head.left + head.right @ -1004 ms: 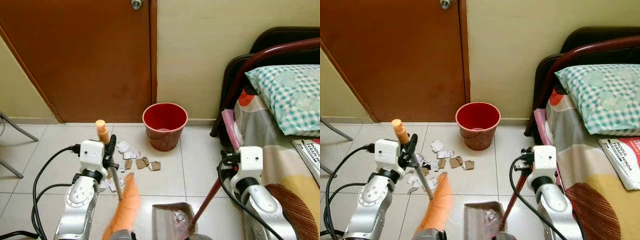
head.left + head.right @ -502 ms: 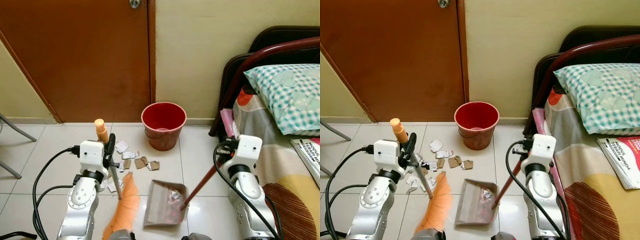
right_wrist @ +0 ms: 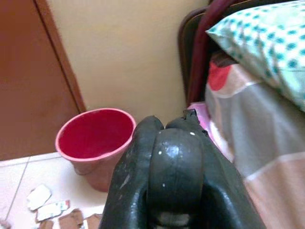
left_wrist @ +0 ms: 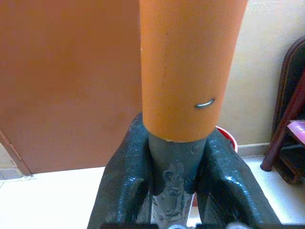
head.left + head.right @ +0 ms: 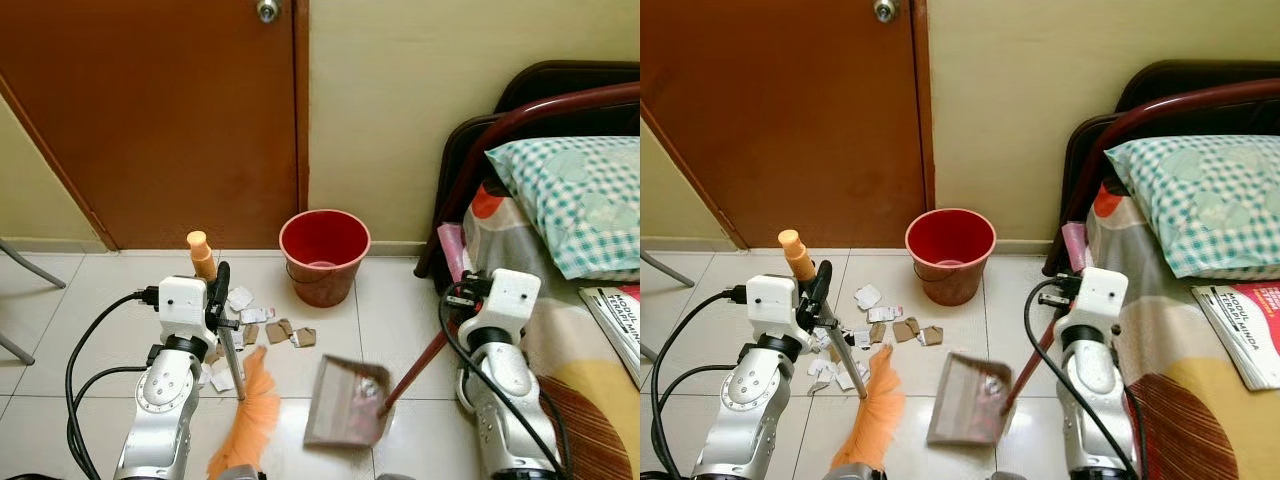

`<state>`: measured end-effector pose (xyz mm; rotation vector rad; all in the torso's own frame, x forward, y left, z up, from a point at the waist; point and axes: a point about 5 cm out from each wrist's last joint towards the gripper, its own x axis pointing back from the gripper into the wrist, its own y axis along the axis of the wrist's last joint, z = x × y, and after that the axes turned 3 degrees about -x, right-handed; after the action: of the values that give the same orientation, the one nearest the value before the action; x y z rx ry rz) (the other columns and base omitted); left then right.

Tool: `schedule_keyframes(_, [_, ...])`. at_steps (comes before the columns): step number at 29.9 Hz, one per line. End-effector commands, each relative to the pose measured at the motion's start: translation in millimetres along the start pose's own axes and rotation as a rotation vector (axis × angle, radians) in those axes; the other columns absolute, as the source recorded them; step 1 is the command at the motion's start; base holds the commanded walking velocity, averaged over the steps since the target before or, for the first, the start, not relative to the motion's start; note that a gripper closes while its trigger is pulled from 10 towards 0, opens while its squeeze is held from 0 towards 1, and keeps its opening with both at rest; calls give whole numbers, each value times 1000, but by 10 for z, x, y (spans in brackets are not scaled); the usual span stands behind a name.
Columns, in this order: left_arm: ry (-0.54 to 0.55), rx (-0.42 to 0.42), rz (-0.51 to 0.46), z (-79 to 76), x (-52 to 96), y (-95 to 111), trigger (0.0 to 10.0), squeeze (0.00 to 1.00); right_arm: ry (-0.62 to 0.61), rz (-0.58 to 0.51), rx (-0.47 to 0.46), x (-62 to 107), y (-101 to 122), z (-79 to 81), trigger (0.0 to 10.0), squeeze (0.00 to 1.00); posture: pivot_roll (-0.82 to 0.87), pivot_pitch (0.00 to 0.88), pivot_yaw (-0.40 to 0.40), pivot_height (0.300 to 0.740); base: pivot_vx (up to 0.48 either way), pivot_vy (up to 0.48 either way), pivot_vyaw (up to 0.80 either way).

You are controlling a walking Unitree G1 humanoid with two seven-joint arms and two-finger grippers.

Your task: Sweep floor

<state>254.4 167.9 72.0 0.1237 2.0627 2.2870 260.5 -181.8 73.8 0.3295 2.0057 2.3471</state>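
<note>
My left gripper (image 5: 222, 298) is shut on the grey shaft of a broom; its orange handle end (image 5: 200, 254) sticks up and its orange bristles (image 5: 246, 428) rest on the tiles. The left wrist view shows the fingers (image 4: 125, 186) clamped around the shaft under the orange grip (image 4: 187, 67). My right gripper (image 5: 457, 299) is shut on the dark red handle (image 5: 415, 366) of a brown dustpan (image 5: 346, 402), which holds a few scraps and looks blurred. Paper and cardboard scraps (image 5: 281, 329) lie on the floor between broom and a red bucket (image 5: 323, 254).
A brown door (image 5: 150, 110) and a cream wall stand behind the bucket. A bed with a dark red frame (image 5: 470, 160), a checked pillow (image 5: 580, 195) and a booklet (image 5: 1250, 330) fills the right side. Chair legs (image 5: 25, 265) stand at far left. Black cables hang from both arms.
The right arm has brought the dustpan forward from the near edge toward the scraps, then a little to the right. The left arm and broom have hardly moved. The camera shifted slightly.
</note>
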Motion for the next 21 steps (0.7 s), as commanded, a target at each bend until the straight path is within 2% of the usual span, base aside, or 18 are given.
schedule_keyframes(1, [3,4,5,14,11,-2,10000,0,13,-33,-7,-28,75,21,10000,0,-47,51,2,740,296,0,0])
schedule_keyframes(21, [-1,6,1,-2,-22,11,10000,0,6,-47,1,-88,109,-11,10000,0,-48,54,1,740,280,0,0])
